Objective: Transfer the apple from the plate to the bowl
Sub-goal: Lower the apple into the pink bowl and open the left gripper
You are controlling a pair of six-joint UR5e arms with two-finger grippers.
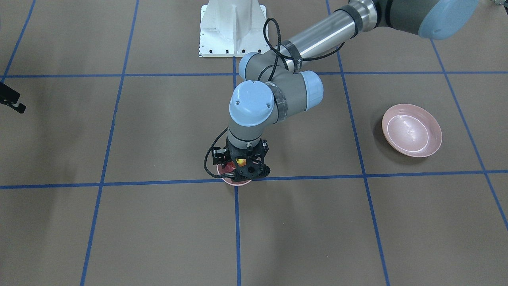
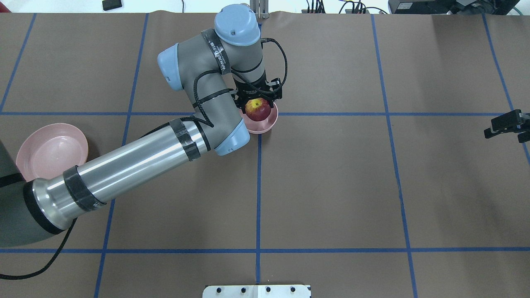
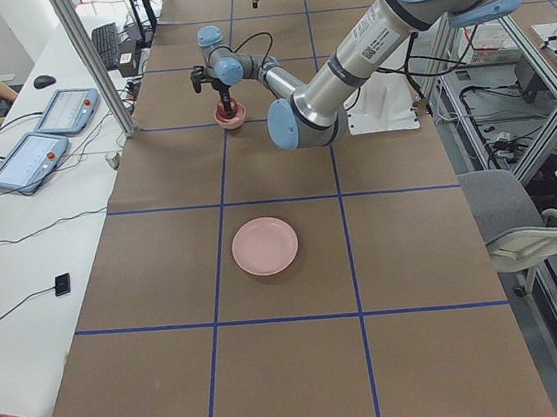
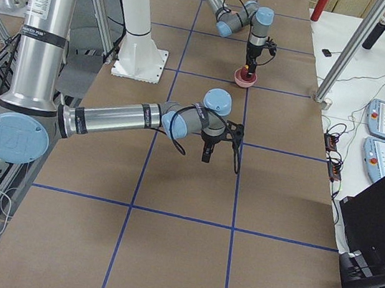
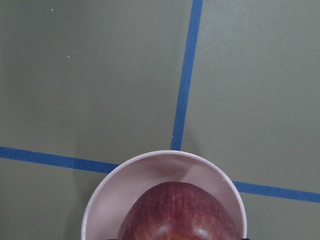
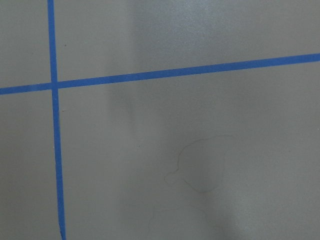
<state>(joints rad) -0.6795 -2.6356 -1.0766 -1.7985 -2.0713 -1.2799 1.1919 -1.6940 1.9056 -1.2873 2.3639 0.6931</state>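
Observation:
The dark red apple [image 2: 257,109] with its yellow patch sits in the mouth of the small deep pink bowl [image 2: 265,124] at the table's middle, where two blue tape lines cross. My left gripper [image 2: 257,103] stands straight down over the bowl and looks shut on the apple. In the left wrist view the apple [image 5: 176,210] fills the bowl [image 5: 165,169] close below the camera; the fingers do not show there. The wide pink plate [image 2: 51,151] lies empty at the far left. My right gripper [image 2: 507,125] hovers open and empty at the right edge.
The brown table [image 2: 331,186] carries a grid of blue tape lines. The left arm's forearm [image 2: 132,165] stretches from the plate's side to the bowl. A white mounting base [image 1: 232,29] stands at the robot's side. The right wrist view shows only bare table.

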